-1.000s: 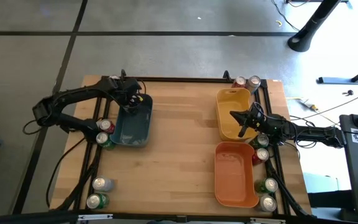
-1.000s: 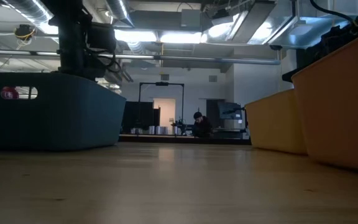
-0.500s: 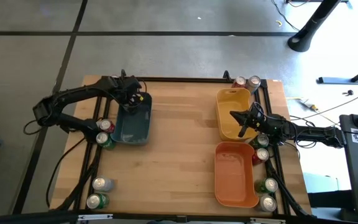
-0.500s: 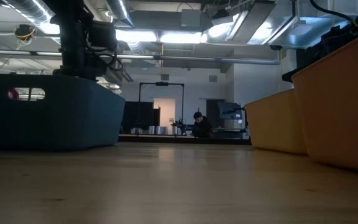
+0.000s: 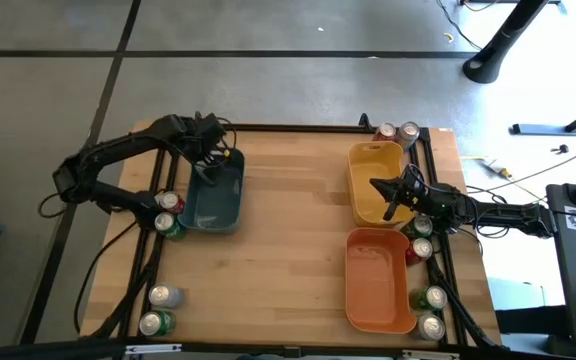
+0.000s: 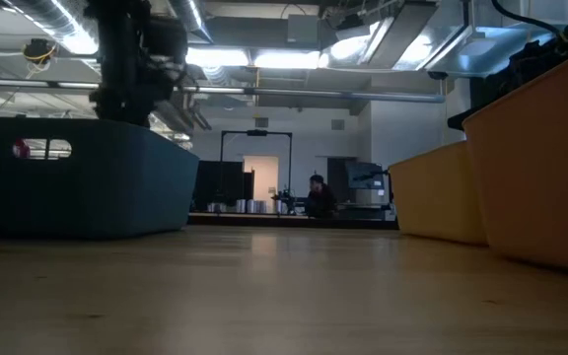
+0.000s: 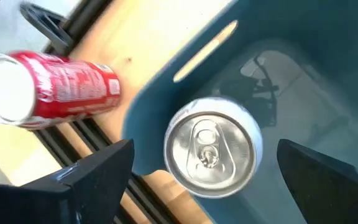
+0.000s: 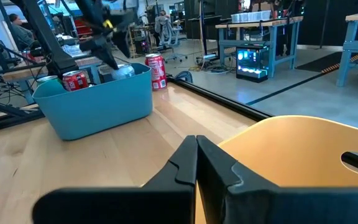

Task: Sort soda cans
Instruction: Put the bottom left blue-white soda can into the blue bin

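My left gripper [image 5: 208, 160] hangs open over the far end of the blue-grey bin [image 5: 215, 195], fingers pointing down. A silver soda can [image 7: 213, 146] stands upright on the bin's floor, below and between the fingers, untouched. A red can [image 7: 48, 84] stands on the table just outside the bin's far wall. Two more cans [image 5: 169, 212] stand at the bin's left side. My right gripper [image 8: 197, 146] is shut and level above the yellow bin [image 5: 376, 180], holding nothing.
An orange bin [image 5: 378, 280] sits nearer than the yellow one. Cans stand along the right rail [image 5: 423, 237], at the near right [image 5: 431, 310], far right [image 5: 397, 131] and near left [image 5: 158, 308]. Bare wood [image 5: 288, 220] lies between the bins.
My left gripper has risen straight up from the blue-grey bin's far end, away from the silver can, which stays standing inside the bin. My right arm has kept still.
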You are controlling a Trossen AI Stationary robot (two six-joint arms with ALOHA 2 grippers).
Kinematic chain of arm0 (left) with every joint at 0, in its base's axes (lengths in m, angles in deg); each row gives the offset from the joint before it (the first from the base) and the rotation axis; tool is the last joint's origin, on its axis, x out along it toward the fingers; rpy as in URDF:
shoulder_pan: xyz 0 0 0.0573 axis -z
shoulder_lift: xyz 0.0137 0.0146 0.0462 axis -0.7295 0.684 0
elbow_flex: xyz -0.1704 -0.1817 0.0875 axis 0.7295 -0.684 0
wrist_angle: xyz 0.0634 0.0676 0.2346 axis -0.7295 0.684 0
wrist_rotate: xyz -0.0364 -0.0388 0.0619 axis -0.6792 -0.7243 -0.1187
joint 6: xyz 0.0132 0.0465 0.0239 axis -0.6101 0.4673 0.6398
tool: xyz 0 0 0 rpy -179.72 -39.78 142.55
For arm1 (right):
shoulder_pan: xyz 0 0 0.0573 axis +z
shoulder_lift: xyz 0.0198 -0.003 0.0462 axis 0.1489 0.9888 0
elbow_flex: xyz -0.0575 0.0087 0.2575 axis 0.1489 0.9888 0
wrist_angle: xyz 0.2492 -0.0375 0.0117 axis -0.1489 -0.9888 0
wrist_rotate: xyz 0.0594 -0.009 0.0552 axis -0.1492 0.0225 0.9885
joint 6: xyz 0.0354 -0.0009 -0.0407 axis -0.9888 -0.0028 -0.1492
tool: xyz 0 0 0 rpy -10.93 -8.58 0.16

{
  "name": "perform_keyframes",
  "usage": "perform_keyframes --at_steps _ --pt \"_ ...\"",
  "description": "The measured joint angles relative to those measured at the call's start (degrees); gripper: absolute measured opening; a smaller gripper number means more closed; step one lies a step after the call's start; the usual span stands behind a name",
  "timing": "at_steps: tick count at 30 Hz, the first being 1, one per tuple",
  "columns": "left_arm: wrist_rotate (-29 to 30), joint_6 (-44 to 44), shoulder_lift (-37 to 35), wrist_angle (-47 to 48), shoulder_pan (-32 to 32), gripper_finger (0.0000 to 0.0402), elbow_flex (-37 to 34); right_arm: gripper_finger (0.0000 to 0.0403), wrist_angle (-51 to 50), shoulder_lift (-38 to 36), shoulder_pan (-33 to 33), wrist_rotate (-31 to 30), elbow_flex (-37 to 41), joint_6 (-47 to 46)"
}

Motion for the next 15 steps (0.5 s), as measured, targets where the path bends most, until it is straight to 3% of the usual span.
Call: perform_keyframes --at_steps 6,9,15 --pt "-1.0 1.2 0.0 2.2 0.0 0.0381 5.3 0.0007 0.0 0.0 0.0 0.0 0.0 -1.1" --pt "-5.1 2.3 0.0 2.2 0.4 0.0379 6.2 0.0007 0.0 0.0 0.0 0.1 0.0 -1.1" --pt "-11.4 0.1 0.0 3.0 7.1 0.0381 7.6 0.0007 0.0 0.0 0.0 0.1 0.0 -1.1"
